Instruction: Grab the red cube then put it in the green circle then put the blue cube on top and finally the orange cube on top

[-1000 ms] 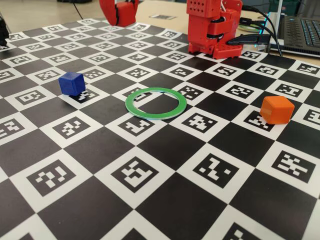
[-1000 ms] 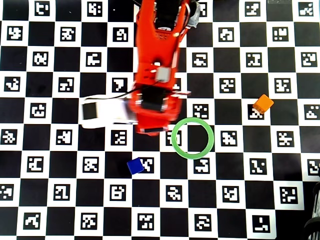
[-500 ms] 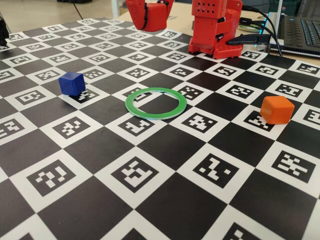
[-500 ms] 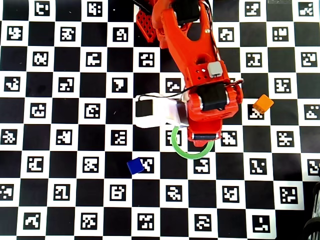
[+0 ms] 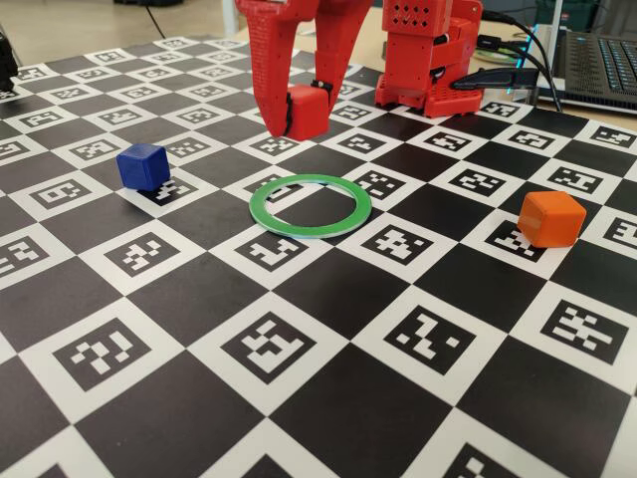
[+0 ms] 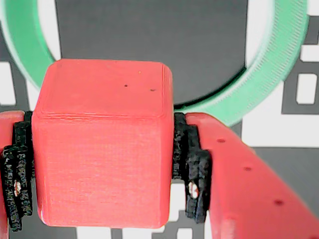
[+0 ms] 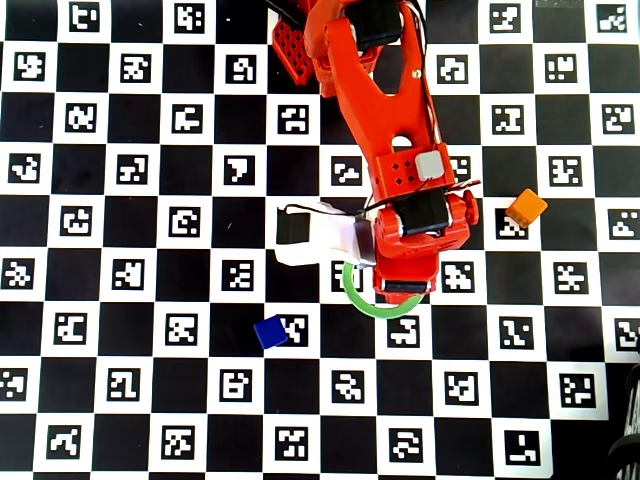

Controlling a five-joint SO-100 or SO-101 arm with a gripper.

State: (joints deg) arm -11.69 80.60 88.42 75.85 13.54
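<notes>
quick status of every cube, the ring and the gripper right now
red cube: clamped between the fingers, held above the board
gripper: shut on the red cube
green circle: flat on the board, nothing in it
blue cube: resting on the board, untouched
orange cube: resting on the board, untouched

Black-and-white checkered marker board, wooden tabletop beyond, open laptop at right

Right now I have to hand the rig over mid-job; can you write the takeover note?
Gripper: shut on the red cube, held in the air above the board; the wrist view shows the green circle below it.
Green circle: empty, flat on the board.
Blue cube: on the board left of the ring in the fixed view, untouched.
Orange cube: on the board to the right, untouched.
Done: red cube picked.
Left: lower and release red in the ring, then stack blue, then orange.
</notes>
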